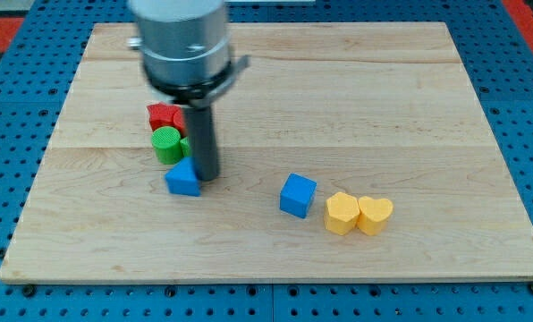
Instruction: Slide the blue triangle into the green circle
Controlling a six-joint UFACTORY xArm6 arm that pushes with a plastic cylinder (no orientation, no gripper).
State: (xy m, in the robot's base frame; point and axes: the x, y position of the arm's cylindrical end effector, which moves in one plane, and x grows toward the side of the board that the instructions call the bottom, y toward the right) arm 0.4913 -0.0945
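Note:
The blue triangle point(182, 178) lies on the wooden board, left of centre. The green circle point(166, 143) sits just above it, nearly touching. My tip point(206, 176) stands right against the blue triangle's right side, below and to the right of the green circle. The rod hides part of another green block point(186, 146) just right of the circle.
A red block point(164, 115) sits above the green circle, touching it. A blue cube point(297, 195) lies right of centre. A yellow block point(342, 214) and a yellow heart point(375, 215) sit together at the lower right. The board's edge point(266, 279) runs along the bottom.

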